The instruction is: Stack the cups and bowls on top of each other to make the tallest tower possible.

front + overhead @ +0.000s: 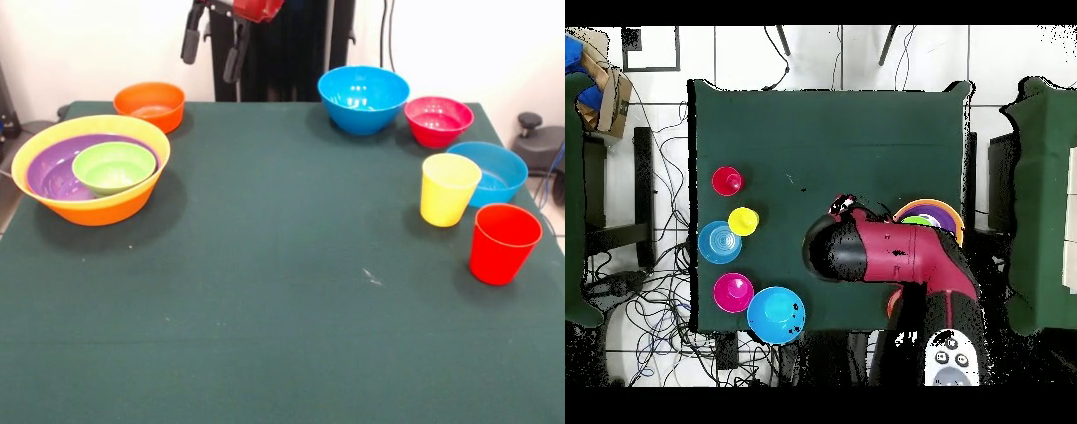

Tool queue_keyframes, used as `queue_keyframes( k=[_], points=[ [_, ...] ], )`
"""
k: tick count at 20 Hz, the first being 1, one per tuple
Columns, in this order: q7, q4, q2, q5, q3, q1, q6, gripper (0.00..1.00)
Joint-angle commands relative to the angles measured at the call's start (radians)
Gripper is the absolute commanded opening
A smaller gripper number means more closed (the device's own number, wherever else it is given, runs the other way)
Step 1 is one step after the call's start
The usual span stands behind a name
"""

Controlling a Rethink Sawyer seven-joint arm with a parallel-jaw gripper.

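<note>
Standing mouth-up on worktop (265, 309): tower (90, 168), green bowl in purple in yellow-orange; yellow cup (448, 189), red cup (502, 243) upright opposite side; tool (212, 40) raised, grip state unclear

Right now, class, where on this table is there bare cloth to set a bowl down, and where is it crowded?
Free: the wide green middle and near edge of the table, between the tower and the yellow cup. Crowded: the side with the red cup, two blue bowls and pink-red bowl.
</note>
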Motion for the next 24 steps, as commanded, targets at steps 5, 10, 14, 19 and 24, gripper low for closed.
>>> queue_keyframes(
  k=[5,10,14,19,24],
  points=[
    [-0.39,-0.02,0.034,-0.145,0.251,-0.036,0.086,1.0],
    [-0.4,-0.028,0.038,-0.145,0.272,-0.036,0.107,1.0],
    [-0.453,0.001,0.028,-0.167,0.304,-0.071,0.094,1.0],
    [-0.509,0.039,-0.002,-0.195,0.343,-0.12,0.1,1.0],
    [-0.5,0.034,0.007,-0.214,0.379,-0.135,0.109,1.0]
  ],
)
